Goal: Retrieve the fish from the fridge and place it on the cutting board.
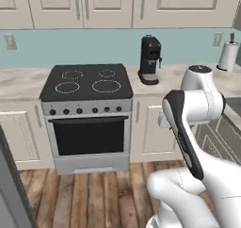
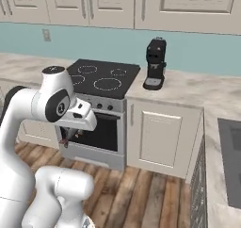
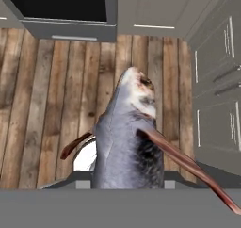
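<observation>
The fish [image 3: 127,142], grey with a pale reddish head and long reddish fins, hangs in my gripper [image 3: 127,182], head pointing away from the hand over the wooden floor. Its body hides the fingertips. In the right base view the gripper [image 2: 67,136] points down beside the oven front, shut on the fish [image 2: 63,142], which shows as a small dark reddish tip below it. A tall grey panel at the lower left looks like the edge of the fridge [image 1: 9,189]. The cutting board is out of view.
A black-topped stove [image 1: 87,83] with an oven [image 1: 89,136] stands ahead. A black coffee machine [image 1: 150,60] and a paper towel roll [image 1: 228,56] sit on the beige counter [image 1: 19,81]. Cabinets [image 3: 216,95] flank the bare wooden floor [image 1: 94,194].
</observation>
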